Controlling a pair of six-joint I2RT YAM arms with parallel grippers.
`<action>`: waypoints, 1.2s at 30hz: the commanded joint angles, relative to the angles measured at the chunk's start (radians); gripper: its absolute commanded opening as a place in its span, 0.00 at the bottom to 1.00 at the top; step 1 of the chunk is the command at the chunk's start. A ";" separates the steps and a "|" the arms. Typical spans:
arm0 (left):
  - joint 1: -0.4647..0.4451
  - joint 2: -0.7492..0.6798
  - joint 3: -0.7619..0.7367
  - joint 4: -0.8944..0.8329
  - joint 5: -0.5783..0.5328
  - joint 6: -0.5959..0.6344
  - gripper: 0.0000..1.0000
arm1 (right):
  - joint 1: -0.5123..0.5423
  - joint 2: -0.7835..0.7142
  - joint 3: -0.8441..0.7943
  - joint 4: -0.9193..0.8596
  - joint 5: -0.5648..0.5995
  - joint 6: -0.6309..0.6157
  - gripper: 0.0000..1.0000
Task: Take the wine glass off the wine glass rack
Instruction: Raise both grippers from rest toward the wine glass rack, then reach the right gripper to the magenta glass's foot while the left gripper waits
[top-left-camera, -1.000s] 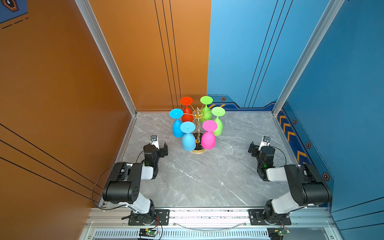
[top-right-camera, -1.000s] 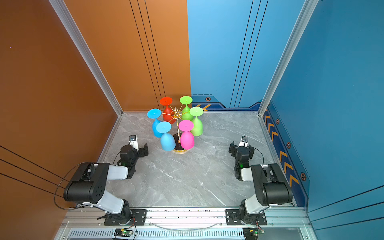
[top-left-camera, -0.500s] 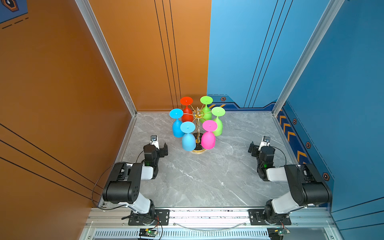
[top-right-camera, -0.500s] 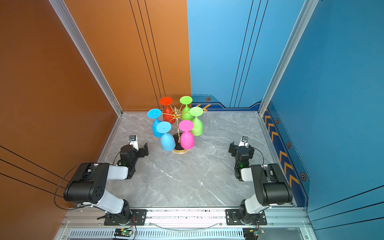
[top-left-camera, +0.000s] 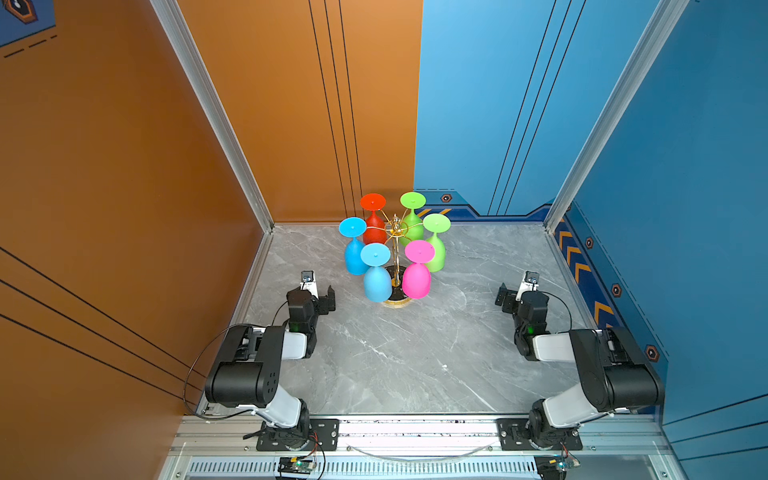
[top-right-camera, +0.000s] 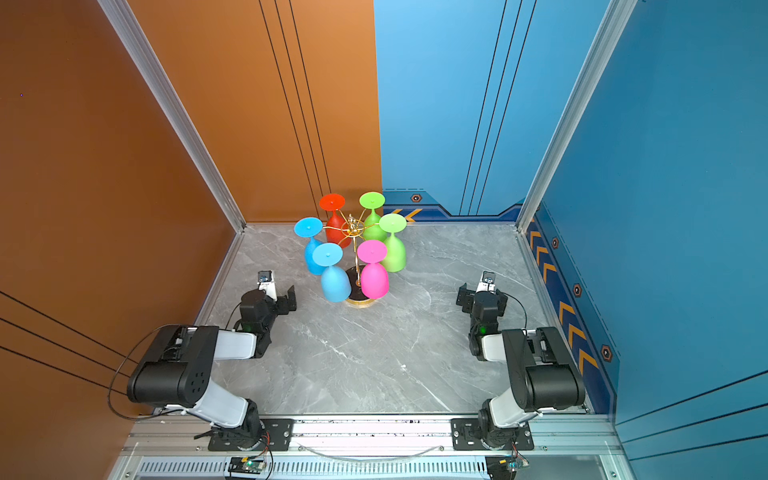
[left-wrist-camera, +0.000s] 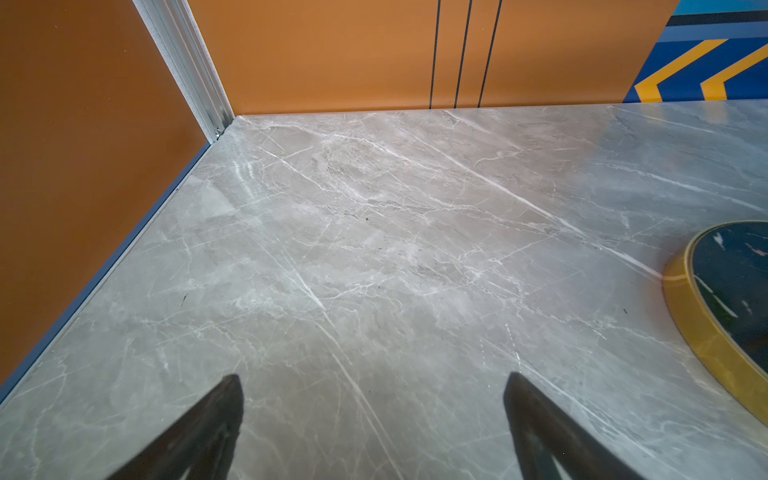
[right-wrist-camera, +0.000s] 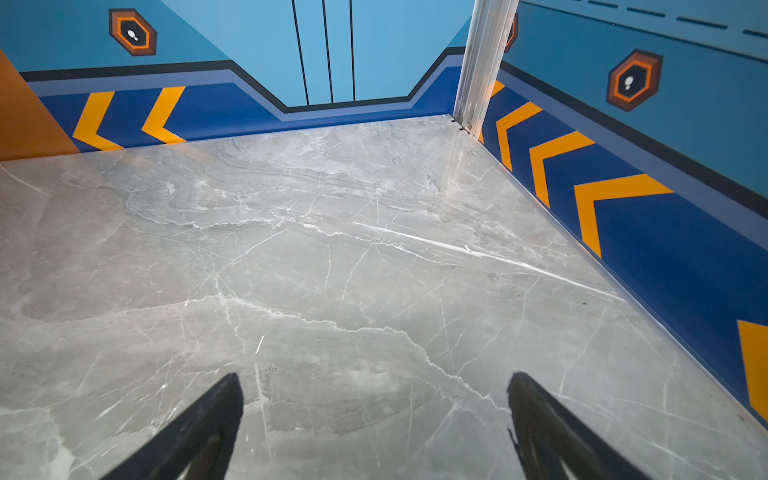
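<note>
The gold wire wine glass rack (top-left-camera: 395, 228) stands toward the back of the grey marbled surface (top-left-camera: 415, 361) in both top views, in front of the seam between the orange wall (top-left-camera: 291, 124) and the blue wall (top-left-camera: 498, 104), each of its six looped arms carrying a glass hung upside down. On the side facing the robot hang the pink wine glass (top-left-camera: 417, 280) and the light blue wine glass (top-left-camera: 377, 284). The second blue wine glass (top-left-camera: 354, 259) hangs further left, the red wine glass (top-left-camera: 372, 226) and the rear green wine glass (top-left-camera: 412, 200) at the back, and the right-hand green wine glass (top-left-camera: 435, 257) on the right. The round black base (top-left-camera: 395, 300), rimmed in gold, sits flat on the surface. The left tool (top-left-camera: 320, 293) hangs low near the orange side wall, to the front left of the rack and apart from it, its jaws spread wide over bare marble with nothing in them; its wrist view catches only the base's edge. The right tool (top-left-camera: 515, 291) sits low near the blue side wall, well apart from the rack, its jaws equally wide and empty
</note>
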 joint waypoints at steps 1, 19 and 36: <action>-0.003 -0.057 -0.011 -0.012 -0.040 -0.015 0.98 | 0.001 -0.077 0.056 -0.144 0.018 -0.011 1.00; -0.031 -0.480 0.184 -0.707 -0.155 -0.127 0.98 | 0.031 -0.408 0.265 -0.774 -0.058 0.146 1.00; -0.053 -0.662 0.432 -1.198 0.005 -0.187 0.98 | 0.051 -0.552 0.489 -1.246 -0.295 0.257 0.97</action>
